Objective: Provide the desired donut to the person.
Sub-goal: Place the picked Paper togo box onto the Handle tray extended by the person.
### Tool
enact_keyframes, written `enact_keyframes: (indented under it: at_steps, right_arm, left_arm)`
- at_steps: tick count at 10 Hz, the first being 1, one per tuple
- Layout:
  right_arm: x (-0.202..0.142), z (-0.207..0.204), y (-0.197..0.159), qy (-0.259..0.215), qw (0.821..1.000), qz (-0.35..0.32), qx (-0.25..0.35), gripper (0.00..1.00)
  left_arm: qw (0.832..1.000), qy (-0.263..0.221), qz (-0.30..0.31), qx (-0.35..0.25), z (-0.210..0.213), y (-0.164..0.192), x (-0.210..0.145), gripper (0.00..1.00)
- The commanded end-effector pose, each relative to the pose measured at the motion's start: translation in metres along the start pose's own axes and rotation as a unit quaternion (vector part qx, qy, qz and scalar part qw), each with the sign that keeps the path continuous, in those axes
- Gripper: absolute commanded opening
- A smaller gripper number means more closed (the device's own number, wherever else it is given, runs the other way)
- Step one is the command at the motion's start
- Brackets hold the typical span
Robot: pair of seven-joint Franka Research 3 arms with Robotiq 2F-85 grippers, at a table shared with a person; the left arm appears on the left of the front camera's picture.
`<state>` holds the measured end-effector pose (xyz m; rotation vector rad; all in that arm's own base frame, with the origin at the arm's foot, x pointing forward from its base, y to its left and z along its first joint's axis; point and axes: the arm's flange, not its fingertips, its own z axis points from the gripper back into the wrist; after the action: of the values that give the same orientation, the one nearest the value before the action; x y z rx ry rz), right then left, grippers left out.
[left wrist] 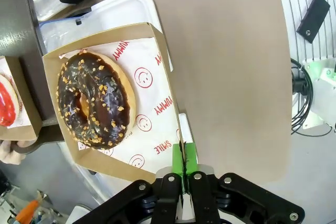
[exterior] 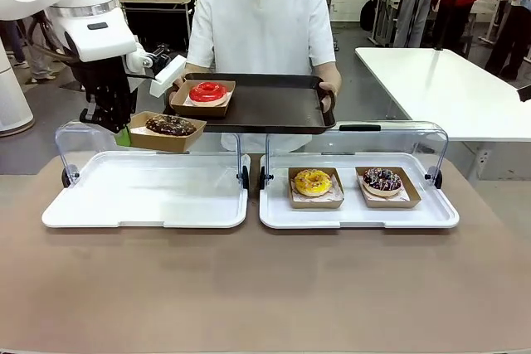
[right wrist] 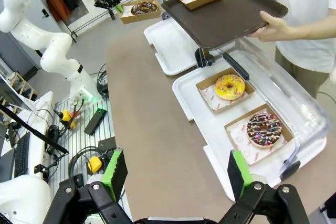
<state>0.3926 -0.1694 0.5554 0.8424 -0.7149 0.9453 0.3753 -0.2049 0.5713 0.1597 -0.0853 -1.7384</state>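
Left gripper (left wrist: 182, 167) jaws clamped on the edge of a cardboard tray (exterior: 166, 137) carrying the chocolate nut donut (exterior: 170, 125), held above the empty white tray (exterior: 145, 192), beside the brown serving tray (exterior: 274, 105) in the person (exterior: 261, 26)'s hands. Right gripper (right wrist: 176, 174) jaws wide apart, above the desk (exterior: 265, 288).
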Motion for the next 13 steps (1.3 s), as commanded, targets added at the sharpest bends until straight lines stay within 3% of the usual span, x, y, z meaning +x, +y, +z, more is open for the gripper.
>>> enact_keyframes:
  at_steps: [1,3,4,6,9,13]
  right_arm:
    - [0.0,0.0,0.0,-0.005,1.0,-0.002,0.001,1.0]
    - [0.0,0.0,0.0,-0.005,1.0,-0.002,0.001,1.0]
    - [0.0,0.0,0.0,-0.005,1.0,-0.002,0.001,1.0]
    - [0.0,0.0,0.0,-0.005,1.0,-0.002,0.001,1.0]
    - [0.0,0.0,0.0,-0.005,1.0,-0.002,0.001,1.0]
    - [0.0,0.0,0.0,-0.005,1.0,-0.002,0.001,1.0]
  left_arm:
    - [1.0,0.006,0.005,0.0,0.005,0.0,0.001,0.0]
    - [1.0,0.0,0.0,0.0,0.0,0.0,0.0,0.01]
    - [1.0,0.001,-0.004,0.001,0.024,0.022,-0.004,0.01]
    - [0.999,0.003,0.011,0.04,0.057,0.005,0.015,0.01]
    - [0.995,-0.01,-0.009,0.102,0.095,0.051,0.042,0.01]
    - [0.991,-0.051,-0.024,0.119,0.084,0.118,0.096,0.01]
